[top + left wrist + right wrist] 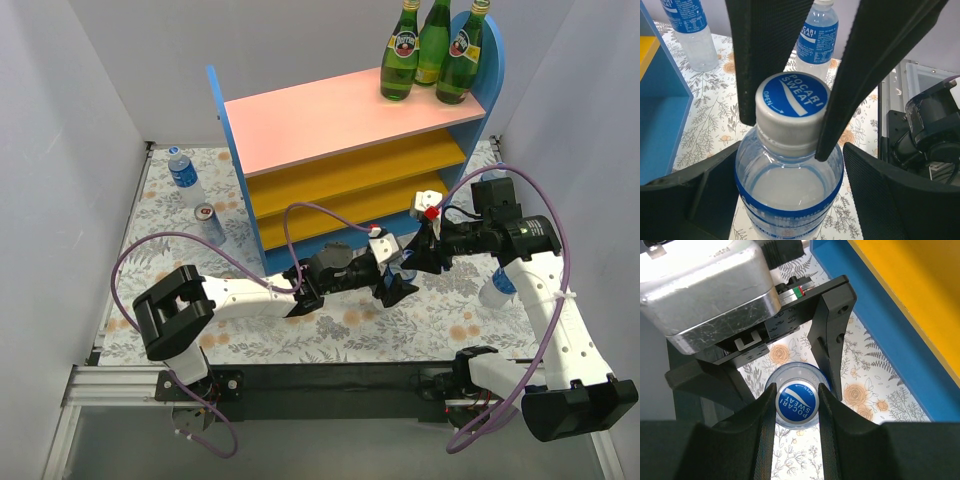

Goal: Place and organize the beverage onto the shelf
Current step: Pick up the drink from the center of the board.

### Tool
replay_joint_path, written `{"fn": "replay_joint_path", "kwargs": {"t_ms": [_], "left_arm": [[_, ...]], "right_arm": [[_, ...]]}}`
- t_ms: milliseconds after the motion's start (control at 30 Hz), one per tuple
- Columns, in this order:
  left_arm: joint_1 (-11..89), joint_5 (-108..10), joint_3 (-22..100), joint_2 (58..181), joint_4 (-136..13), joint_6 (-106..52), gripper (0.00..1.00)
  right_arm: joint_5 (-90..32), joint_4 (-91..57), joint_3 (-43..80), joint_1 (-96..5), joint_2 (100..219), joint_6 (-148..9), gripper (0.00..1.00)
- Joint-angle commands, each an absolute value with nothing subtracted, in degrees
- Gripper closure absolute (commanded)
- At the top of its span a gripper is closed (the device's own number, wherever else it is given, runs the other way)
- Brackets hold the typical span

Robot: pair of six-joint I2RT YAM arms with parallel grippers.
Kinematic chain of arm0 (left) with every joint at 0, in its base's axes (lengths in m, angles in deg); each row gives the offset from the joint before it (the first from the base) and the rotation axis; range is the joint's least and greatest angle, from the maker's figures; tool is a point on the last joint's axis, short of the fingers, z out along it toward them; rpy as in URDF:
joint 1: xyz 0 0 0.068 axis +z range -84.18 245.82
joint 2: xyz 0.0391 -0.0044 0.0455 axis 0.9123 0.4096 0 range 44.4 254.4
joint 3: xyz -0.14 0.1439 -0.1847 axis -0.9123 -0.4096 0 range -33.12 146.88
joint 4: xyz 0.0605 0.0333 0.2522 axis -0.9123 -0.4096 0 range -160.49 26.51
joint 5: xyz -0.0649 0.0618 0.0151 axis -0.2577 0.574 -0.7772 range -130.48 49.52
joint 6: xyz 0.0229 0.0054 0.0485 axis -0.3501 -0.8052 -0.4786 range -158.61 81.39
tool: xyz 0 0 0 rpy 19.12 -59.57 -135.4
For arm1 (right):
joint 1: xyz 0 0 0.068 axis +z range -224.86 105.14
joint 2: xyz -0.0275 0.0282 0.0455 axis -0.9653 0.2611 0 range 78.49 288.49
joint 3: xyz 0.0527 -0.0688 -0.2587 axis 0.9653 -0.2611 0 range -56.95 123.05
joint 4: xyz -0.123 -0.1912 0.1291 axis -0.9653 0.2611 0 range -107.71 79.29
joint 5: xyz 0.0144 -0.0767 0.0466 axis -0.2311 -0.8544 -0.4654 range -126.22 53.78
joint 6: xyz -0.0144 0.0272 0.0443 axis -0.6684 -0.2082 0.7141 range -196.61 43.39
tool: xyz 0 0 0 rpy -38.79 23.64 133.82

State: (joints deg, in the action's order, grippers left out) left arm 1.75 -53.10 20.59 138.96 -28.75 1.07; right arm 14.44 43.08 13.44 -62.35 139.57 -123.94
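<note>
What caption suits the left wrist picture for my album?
Right gripper pinches the bottle by its blue cap while the left gripper straddles it, open.

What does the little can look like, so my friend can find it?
Find the big shelf with blue sides and a pink top. On the flowery table left of it stands one short silver-and-red can. The clear bottle just behind it is taller, with a blue label.

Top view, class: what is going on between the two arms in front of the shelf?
The right gripper is shut on the cap of a clear plastic bottle. The left gripper flanks its shoulder; whether it grips is unclear. Three green bottles stand on the top board of the shelf.
</note>
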Motion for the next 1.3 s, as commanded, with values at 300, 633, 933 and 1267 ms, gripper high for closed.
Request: {"fn": "replay_joint_path", "kwargs": {"t_ms": [300,633,933,1267], "left_arm": [[2.0,-54.1,22.8,136.9,-30.4,1.3,1.0],[2.4,-50.7,17.1,130.6,-27.8,9.9,1.0],[2.7,-43.4,15.4,122.3,-30.4,16.5,1.0],[2.7,-32.0,25.8,123.1,-36.2,22.7,1.0]], "right_arm": [[17.0,40.7,14.9,-61.9,138.9,-122.1,0.99],[13.4,40.2,17.1,-62.8,136.7,-117.5,0.16],[15.2,37.5,5.4,-66.3,129.7,-120.8,0.07],[24.2,21.9,-5.0,-66.3,128.1,-115.2,0.03]]}}
